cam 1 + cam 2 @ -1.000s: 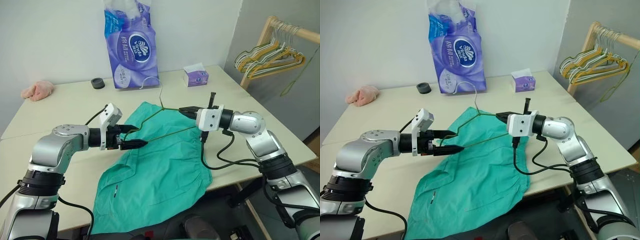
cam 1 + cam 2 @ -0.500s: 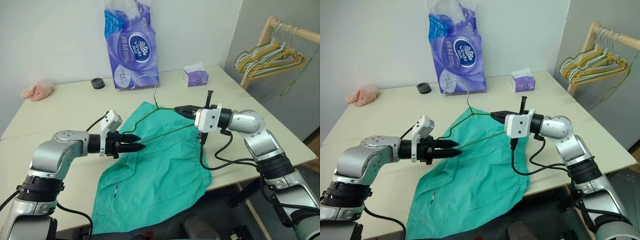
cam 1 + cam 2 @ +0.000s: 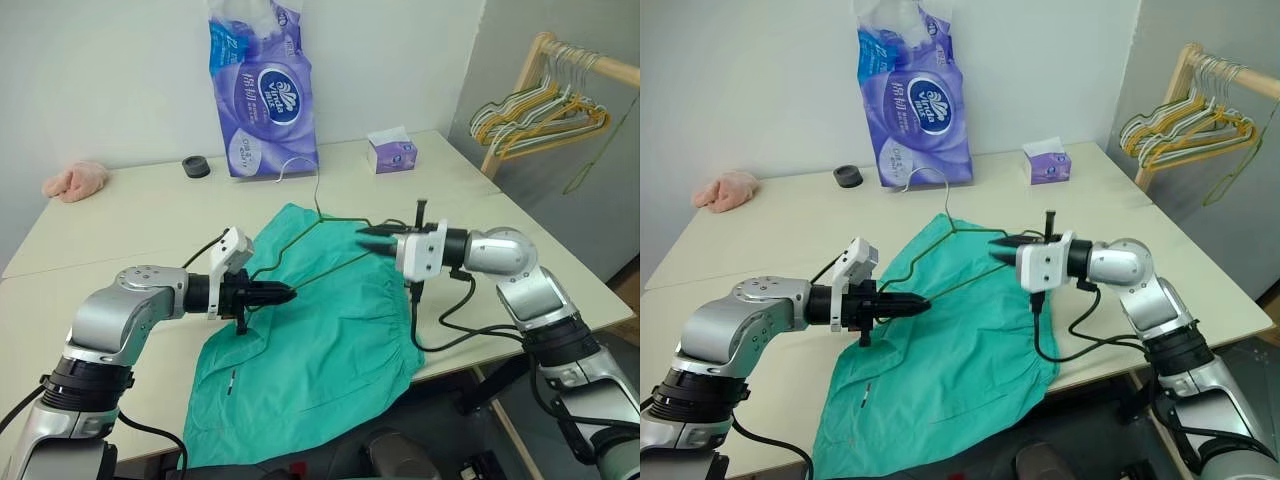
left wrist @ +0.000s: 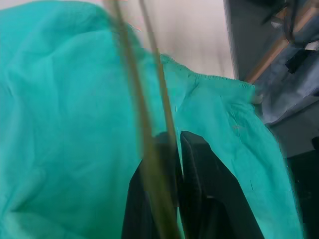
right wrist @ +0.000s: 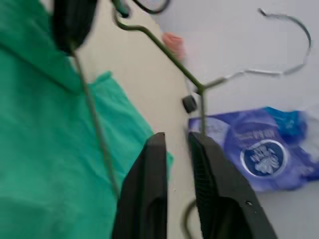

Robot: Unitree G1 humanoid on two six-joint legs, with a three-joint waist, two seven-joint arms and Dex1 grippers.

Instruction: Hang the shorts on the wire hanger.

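your left gripper is clamped on the left corner of the wire hanger, which is raised over the shorts; its long axis runs between your two hands. the right gripper, jaws a little apart, sits at the other end and i judge it no longer grips. the shorts drape over the table's near edge. a purple pack, a tissue box and a pink cloth sit along the far edge, clear of you.
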